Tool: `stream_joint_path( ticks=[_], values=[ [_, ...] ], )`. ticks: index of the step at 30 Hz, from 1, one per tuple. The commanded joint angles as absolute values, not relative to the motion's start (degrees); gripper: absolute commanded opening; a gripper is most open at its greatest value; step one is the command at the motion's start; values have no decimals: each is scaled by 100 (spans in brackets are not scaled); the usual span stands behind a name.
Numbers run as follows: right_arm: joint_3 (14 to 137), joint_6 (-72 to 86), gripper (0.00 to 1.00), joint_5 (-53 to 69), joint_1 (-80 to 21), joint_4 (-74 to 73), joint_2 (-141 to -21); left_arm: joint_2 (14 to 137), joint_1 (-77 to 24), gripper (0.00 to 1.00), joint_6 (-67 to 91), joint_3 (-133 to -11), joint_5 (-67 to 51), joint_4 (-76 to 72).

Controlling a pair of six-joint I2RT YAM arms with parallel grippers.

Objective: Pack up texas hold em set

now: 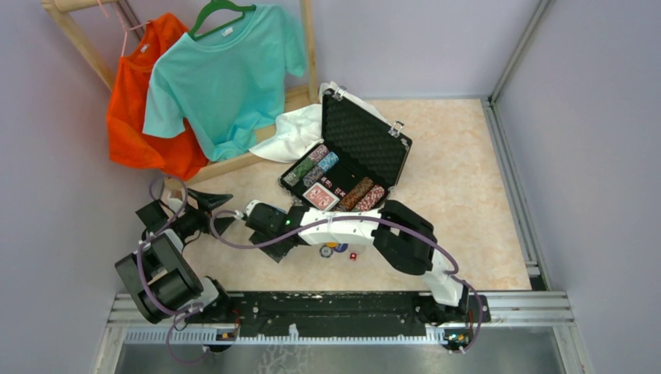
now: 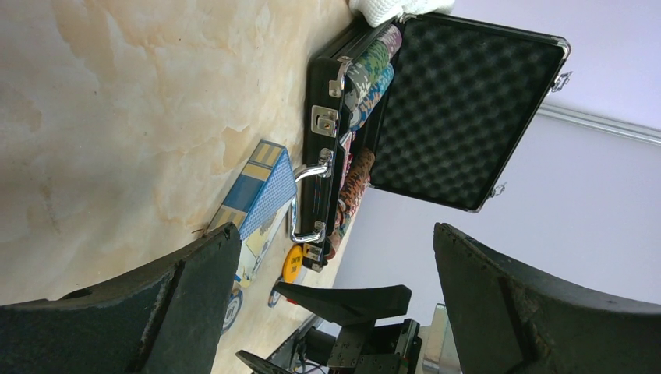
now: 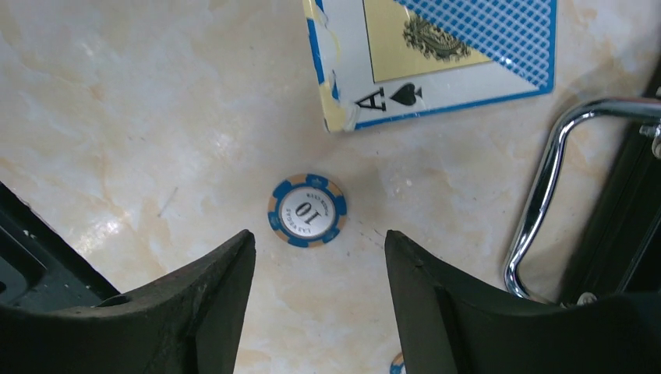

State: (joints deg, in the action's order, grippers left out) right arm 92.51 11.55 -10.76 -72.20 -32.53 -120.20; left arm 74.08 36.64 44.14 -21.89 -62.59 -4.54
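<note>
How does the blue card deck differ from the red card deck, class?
Colour: the blue card deck has a blue lattice back; the red card deck is red. Place: the blue one lies on the table outside the open case, by its handle; the red one sits inside it. Both lie flat.

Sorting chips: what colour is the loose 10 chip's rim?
Chip rim: blue and tan blocks; right wrist view.

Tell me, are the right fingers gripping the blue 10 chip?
No, the blue 10 chip lies flat on the table, with a visible gap to each of the open right fingers.
</note>
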Motion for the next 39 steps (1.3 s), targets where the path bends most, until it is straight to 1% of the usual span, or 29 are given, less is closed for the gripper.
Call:
stream_joint_path(
  ticks=[1, 11, 15, 24, 32, 35, 39],
  values=[
    [9657, 1047, 63, -935, -7194, -3166, -12218, 7467, 3715, 98, 4430, -2254, -6373, -545],
    [9669, 1041, 63, -904, -7192, -3213, -12496, 7511, 3723, 98, 4415, -2240, -6390, -545],
    [9563, 1055, 61, -926, -7197, -3195, -12468, 7522, 3723, 98, 4417, -2240, -6390, -549],
    [9574, 1078, 49, -1034, -7251, -3286, -12462, 7517, 3724, 98, 4412, -2237, -6390, -554],
    [9662, 1063, 42, -1096, -7293, -3397, -12540, 7511, 3727, 98, 4399, -2232, -6402, -562],
    [9676, 1063, 37, -1122, -7291, -3419, -12529, 7514, 3723, 98, 4412, -2219, -6415, -581],
    [9678, 1072, 33, -1162, -7286, -3436, -12488, 7509, 3722, 98, 4414, -2215, -6416, -590]
  ],
)
